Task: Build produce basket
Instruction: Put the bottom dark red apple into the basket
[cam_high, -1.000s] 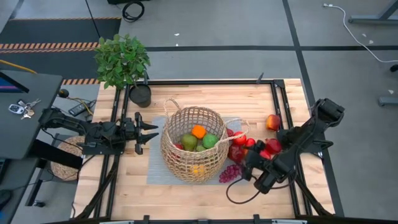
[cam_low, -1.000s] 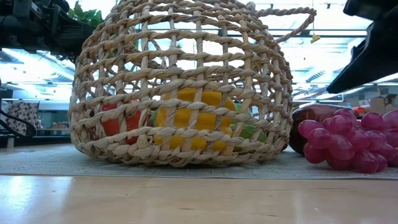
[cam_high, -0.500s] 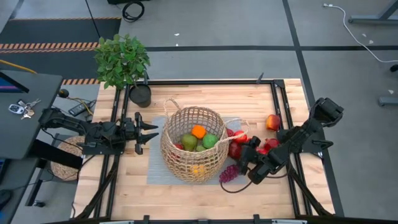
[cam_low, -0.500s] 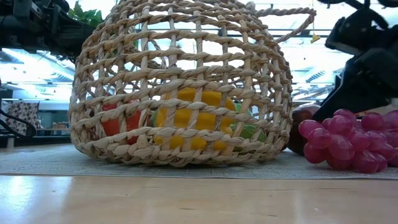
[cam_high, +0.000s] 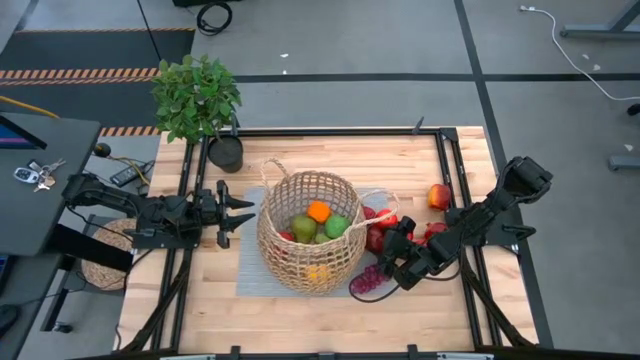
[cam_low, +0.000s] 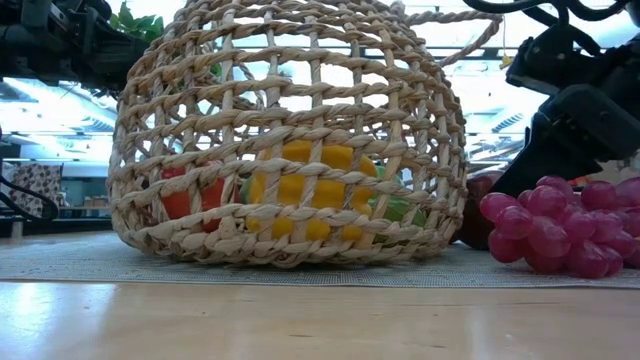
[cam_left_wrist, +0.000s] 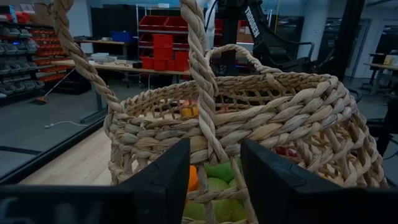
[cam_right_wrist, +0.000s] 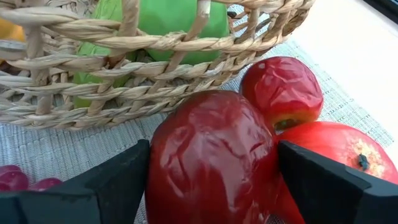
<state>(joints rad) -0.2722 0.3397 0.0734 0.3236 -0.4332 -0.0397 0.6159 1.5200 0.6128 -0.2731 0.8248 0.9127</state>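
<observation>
The tan wicker basket (cam_high: 310, 235) stands on a grey mat (cam_high: 248, 272) mid-table. It holds an orange piece (cam_high: 319, 211), green pieces (cam_high: 337, 226) and a yellow piece (cam_low: 300, 190). More produce lies at its right foot: a dark red wrinkled piece (cam_right_wrist: 211, 162), red apples (cam_right_wrist: 283, 90) and purple grapes (cam_high: 368, 279). My right gripper (cam_high: 384, 250) slants down with its open fingers on either side of the dark red piece. My left gripper (cam_high: 245, 212) waits open and level just left of the basket. My right gripper comes slanting down from the table's right, its fingers (cam_right_wrist: 115, 186) close along both flanks of the dark red piece (cam_right_wrist: 186, 186), which lies on the mat. I cannot tell whether they touch it.
A lone apple (cam_high: 438, 196) lies toward the far right. A leafy plant (cam_high: 197, 95) in a black pot (cam_high: 226, 152) stands at the far left corner. The basket's thin loop handle (cam_left_wrist: 199, 74) rises in front of my left gripper. Bare wood shows along the near edge.
My right gripper has moved toward the basket and down, past the grapes, and now straddles the dark red piece. The produce and the basket have stayed where they were.
</observation>
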